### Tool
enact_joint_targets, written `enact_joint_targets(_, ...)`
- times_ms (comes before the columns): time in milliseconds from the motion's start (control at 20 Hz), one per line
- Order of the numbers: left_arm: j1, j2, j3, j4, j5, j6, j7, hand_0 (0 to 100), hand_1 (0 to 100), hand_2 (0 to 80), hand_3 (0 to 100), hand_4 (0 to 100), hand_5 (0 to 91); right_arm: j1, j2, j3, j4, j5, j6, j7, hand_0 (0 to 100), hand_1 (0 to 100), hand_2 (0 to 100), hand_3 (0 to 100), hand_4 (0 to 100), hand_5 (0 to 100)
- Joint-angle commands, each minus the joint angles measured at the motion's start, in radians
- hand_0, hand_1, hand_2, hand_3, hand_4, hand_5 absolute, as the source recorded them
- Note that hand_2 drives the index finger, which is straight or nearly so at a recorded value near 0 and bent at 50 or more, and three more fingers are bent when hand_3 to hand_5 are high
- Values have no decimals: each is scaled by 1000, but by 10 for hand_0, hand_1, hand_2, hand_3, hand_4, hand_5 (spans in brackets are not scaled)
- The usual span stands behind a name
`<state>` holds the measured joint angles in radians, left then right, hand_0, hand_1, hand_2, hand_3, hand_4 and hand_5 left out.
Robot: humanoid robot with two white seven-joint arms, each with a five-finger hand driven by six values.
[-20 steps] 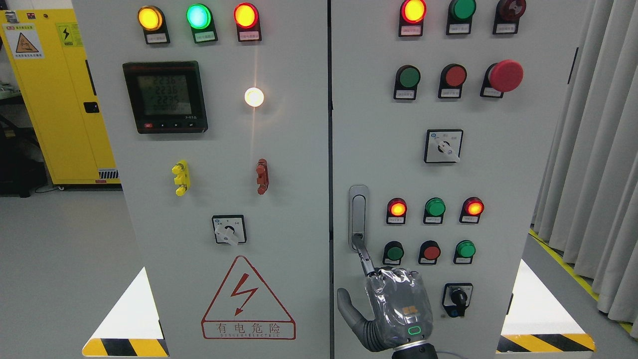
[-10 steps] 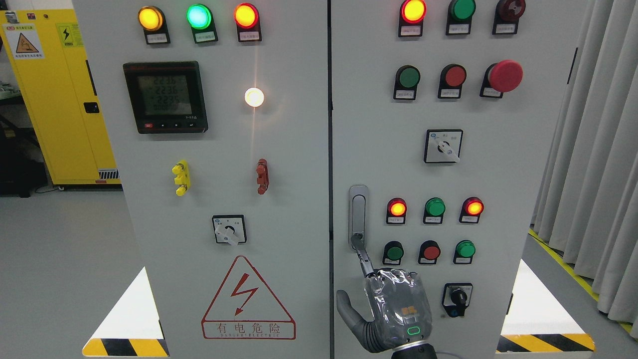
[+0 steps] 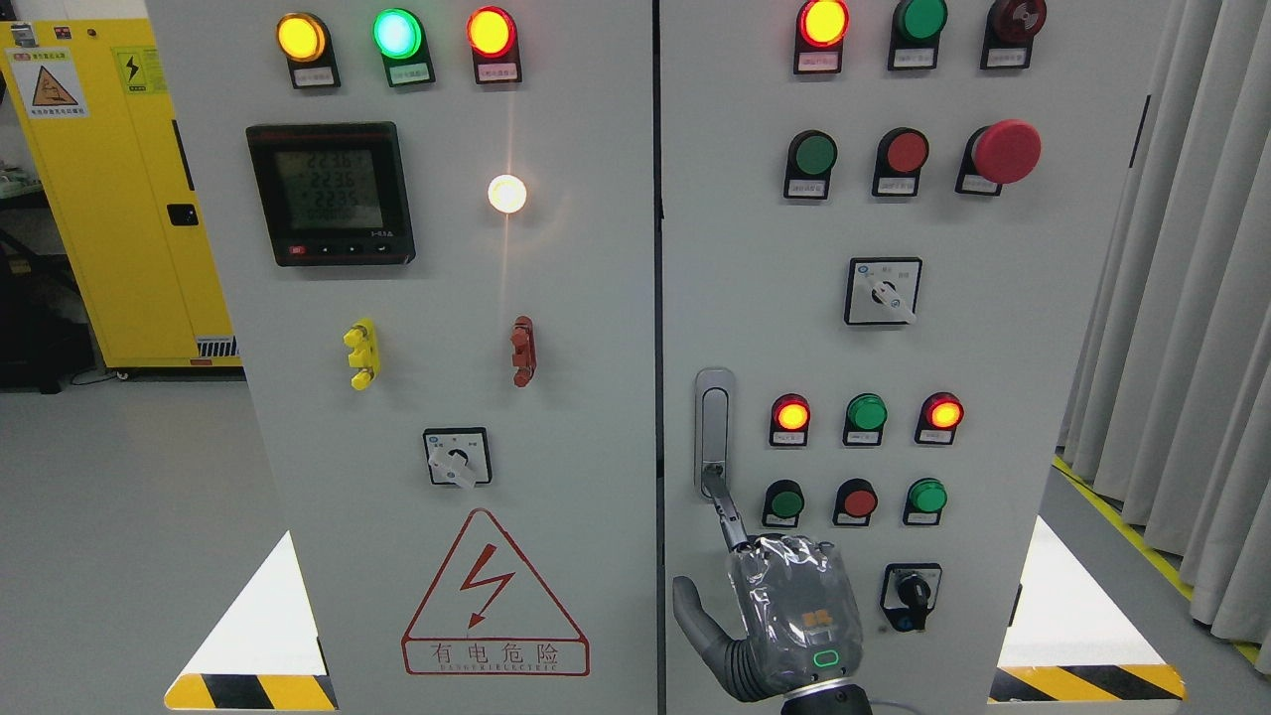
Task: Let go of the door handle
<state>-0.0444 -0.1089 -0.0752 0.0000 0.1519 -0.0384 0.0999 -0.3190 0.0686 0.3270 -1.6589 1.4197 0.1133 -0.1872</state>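
The grey cabinet's right door (image 3: 993,377) carries a silver vertical door handle (image 3: 714,417) near its left edge. My right hand (image 3: 698,536), its back wrapped in clear plastic, comes up from the bottom edge below the handle. Its index finger (image 3: 723,508) is stretched out, and the tip touches the handle's lower end. The thumb (image 3: 692,611) is splayed to the left and holds nothing. The other fingers are hidden behind the palm. No fingers wrap around the handle. The left arm is out of view.
Lit and unlit indicator lamps, push buttons, a red mushroom stop button (image 3: 1007,151) and rotary switches (image 3: 884,291) crowd the right door around the handle. The left door (image 3: 447,298) has a meter display and a hazard triangle. A yellow cabinet (image 3: 109,199) stands far left, curtains (image 3: 1192,298) right.
The hand has held still. The index fingertip has stayed at the handle's lower end throughout.
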Motion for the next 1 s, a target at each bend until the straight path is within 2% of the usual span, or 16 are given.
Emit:
enact_joint_targets(0,0,0,0,-12,0,0,0,120,556,0,0,0,0,1,-1,0,1,-1,2,2,511,364,38,1000,1000,1000)
enact_joint_targets(351,0,0,0,-12,0,0,0,120,556,0,0,0,0,6,-1,0,2,-2,2,3,509,365,50,1000,1000,1000)
enact_joint_targets(501,0,0,0,-12,0,0,0,120,556,0,0,0,0,11,-1,0,2,-2,2,26,510,366,54,1000,1000,1000)
enact_joint_targets(952,0,0,0,-12,0,0,0,120,556,0,0,0,0,11,-1,0,2,-2,2,29,509,369,58,1000,1000,1000)
